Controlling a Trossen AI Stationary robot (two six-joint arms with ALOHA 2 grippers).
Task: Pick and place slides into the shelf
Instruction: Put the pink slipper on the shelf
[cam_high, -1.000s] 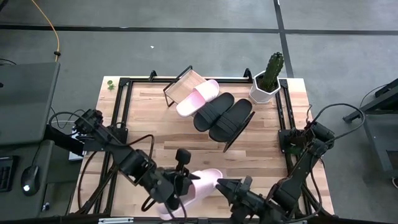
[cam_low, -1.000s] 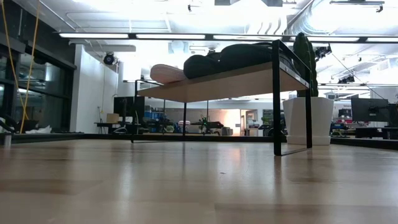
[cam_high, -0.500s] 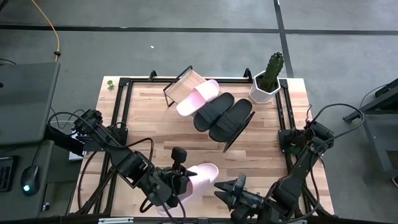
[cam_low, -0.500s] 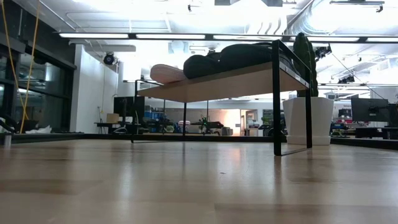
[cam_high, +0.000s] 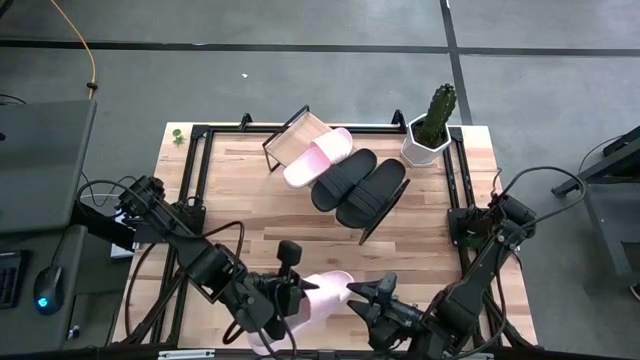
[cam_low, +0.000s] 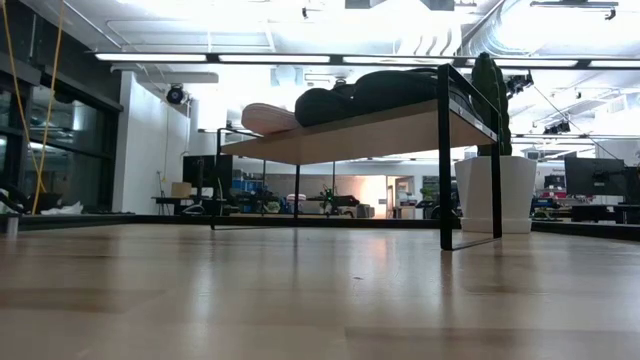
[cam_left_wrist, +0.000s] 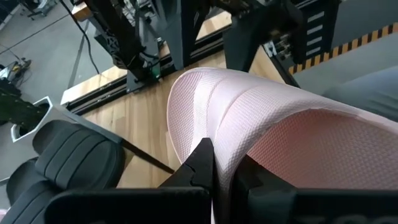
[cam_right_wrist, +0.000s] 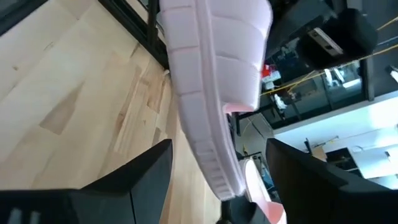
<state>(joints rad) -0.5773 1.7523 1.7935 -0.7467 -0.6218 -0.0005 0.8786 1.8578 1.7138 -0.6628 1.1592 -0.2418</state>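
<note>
Three slides already sit side by side on the shelf (cam_high: 290, 140) toward the far side of the table (cam_high: 250, 200): one pink slide (cam_high: 318, 157) and the two black slides (cam_high: 360, 185) next to it, on the side toward the white pot with a cactus (cam_high: 430, 125). From table height I see them lying in a row on the slanted board, the pot standing just beside the frame. The fourth pink slide (cam_high: 312, 297) is at the near edge, between my two arms. My left gripper (cam_high: 285, 292) has its jaws clamped together on that slide; through its wrist camera the fingers (cam_left_wrist: 202, 165) pinch the textured pink strap (cam_left_wrist: 249, 130) tightly. My right gripper (cam_high: 368, 300) is just beside the same slide's end with its jaws spread wide apart, holding nothing; through its wrist camera the pink sole (cam_right_wrist: 211, 93) shows edge-on between the two parted fingers (cam_right_wrist: 146, 171). Whether either finger touches it I cannot tell.
</note>
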